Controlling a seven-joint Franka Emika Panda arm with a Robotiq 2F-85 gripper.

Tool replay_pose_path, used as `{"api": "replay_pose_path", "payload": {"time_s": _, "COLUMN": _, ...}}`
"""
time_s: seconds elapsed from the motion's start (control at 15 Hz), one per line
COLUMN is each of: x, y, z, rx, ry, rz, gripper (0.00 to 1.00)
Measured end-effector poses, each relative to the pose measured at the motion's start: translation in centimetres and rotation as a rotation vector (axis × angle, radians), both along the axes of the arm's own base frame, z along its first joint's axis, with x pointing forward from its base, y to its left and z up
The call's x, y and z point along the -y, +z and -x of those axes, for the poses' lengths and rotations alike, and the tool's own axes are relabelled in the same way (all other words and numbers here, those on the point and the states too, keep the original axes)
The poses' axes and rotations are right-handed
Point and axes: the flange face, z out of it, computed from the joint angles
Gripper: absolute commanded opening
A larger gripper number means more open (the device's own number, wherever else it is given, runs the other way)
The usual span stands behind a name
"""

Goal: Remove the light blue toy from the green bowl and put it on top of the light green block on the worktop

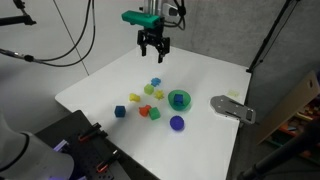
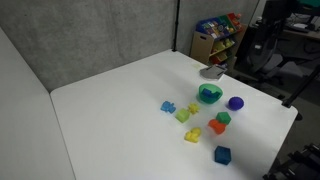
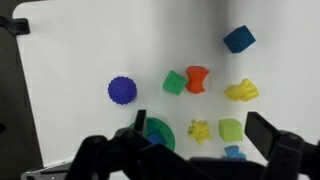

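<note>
Overhead, the gripper [image 1: 153, 53] hangs high above the worktop [image 1: 210, 75], fingers spread, holding nothing. The green bowl [image 1: 180, 99] sits at about 5 o'clock from it, near the purple ball [image 1: 177, 123]. Something blue shows inside the bowl in an exterior view [image 2: 208, 93], probably the light blue toy. It looks light, rigid and slick; I'd pinch its 2 flattest sides.

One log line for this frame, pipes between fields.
phase: approach | pincer: open, empty, high above table | bowl: untouched | light green block: bare | blue toy: not lifted
</note>
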Motion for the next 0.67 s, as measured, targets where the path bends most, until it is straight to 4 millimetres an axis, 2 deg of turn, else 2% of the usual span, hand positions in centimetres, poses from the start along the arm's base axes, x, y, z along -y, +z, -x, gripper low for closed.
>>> {"api": "replay_pose_path", "payload": {"time_s": 0.4, "x": 2.1, "y": 8.4, "z": 3.8, "rx": 0.094, "ry": -0.051, "rz": 0.003, "gripper": 1.00}}
{"api": "replay_pose_path", "payload": {"time_s": 0.53, "x": 2.5, "y": 9.9, "z": 4.6, "rx": 0.115, "ry": -0.060, "rz": 0.002, "gripper": 1.00}}
{"api": "replay_pose_path", "payload": {"time_s": 0.67, "x": 2.5, "y": 10.1, "z": 4.7, "rx": 0.119, "ry": -0.060, "rz": 0.002, "gripper": 1.00}}
